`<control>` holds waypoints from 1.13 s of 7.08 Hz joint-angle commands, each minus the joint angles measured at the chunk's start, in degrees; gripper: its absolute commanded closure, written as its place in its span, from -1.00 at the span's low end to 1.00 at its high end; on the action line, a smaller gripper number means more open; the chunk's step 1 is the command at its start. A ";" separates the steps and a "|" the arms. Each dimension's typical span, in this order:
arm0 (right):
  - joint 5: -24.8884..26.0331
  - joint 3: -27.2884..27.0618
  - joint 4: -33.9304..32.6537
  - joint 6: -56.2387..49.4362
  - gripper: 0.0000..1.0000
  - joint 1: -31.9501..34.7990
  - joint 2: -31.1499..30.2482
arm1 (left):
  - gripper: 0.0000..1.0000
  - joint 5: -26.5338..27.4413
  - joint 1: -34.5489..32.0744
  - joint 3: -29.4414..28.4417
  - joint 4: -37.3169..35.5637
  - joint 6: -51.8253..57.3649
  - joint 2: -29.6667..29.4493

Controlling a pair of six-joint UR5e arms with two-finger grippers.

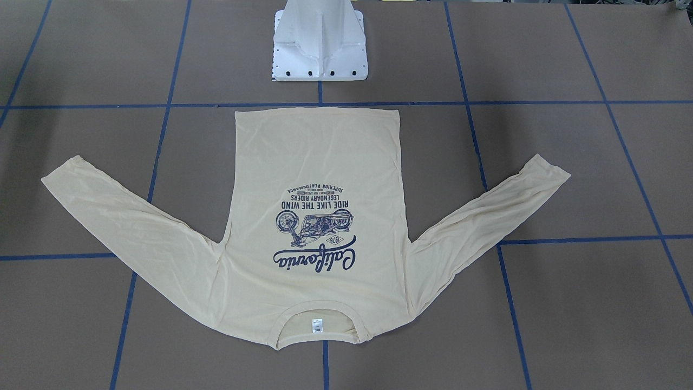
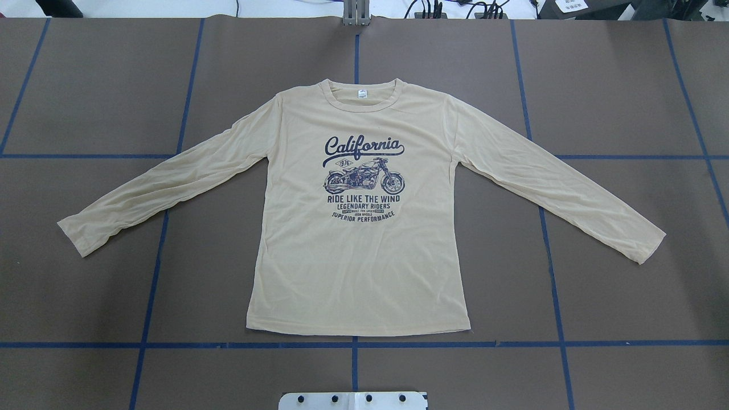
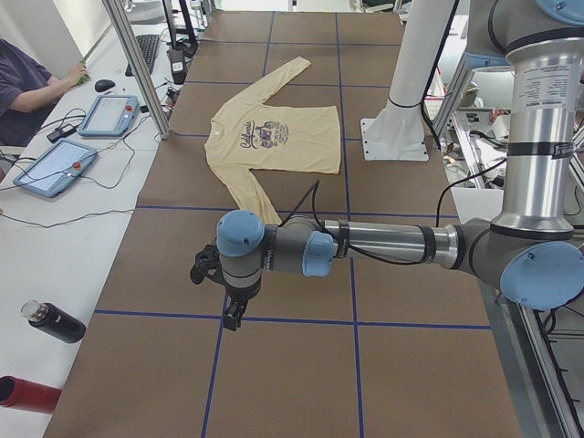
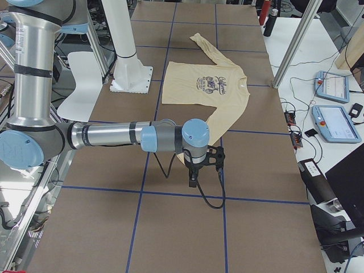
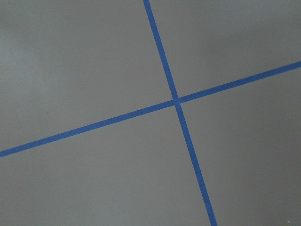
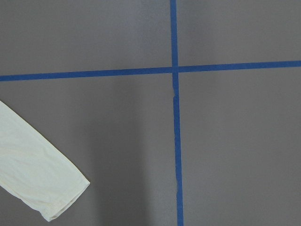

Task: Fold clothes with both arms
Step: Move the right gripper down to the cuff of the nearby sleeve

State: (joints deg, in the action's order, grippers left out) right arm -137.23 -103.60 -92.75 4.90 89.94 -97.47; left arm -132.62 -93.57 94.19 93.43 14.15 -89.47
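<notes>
Lying flat and print-up, the pale cream-yellow long-sleeved thin T-shirt [image 2: 359, 267] sits in the middle of the brown table [image 2: 85, 85], which blue tape lines [image 2: 455, 344] mark off in squares. Its long axis runs straight out from the white pedestal base [image 1: 319, 49], with the hem nearest the robot and the collar with its small white neck label [image 2: 361, 94] farthest. Both sleeves spread wide, one to each side, and slant back toward the robot. We judge that no fold has been made yet.

The grey-and-silver left arm [image 3: 383, 245] and right arm [image 4: 108, 135] reach over the table out past the two cuffs, and neither touches cloth. The black left gripper [image 3: 230, 315] and black right gripper [image 4: 193, 181] show only in the side views, so we cannot tell whether their fingers are apart or together. The right wrist camera catches the right-hand cuff [image 6: 47, 188] off to one side, while the left one sees only table and tape. We reckon the right gripper is the nearer to its sleeve end, and each arm must come inward toward the shirt.
</notes>
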 commanded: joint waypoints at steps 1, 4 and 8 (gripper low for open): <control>0.12 0.50 0.12 0.55 -0.99 -0.29 1.13 | -1.00 -0.35 -2.22 2.74 -0.62 -0.09 -0.79; -1.64 1.64 8.27 7.42 -0.99 -11.50 4.63 | -1.00 -0.62 -1.09 1.18 5.16 -1.65 -0.80; 5.48 5.07 26.85 24.95 -0.98 -24.28 4.60 | -1.00 -0.62 0.15 1.79 7.82 -9.93 -1.59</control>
State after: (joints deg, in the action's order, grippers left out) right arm -133.65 -98.79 -74.25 26.65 67.56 -89.70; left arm -133.28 -93.58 95.96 100.98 4.97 -91.07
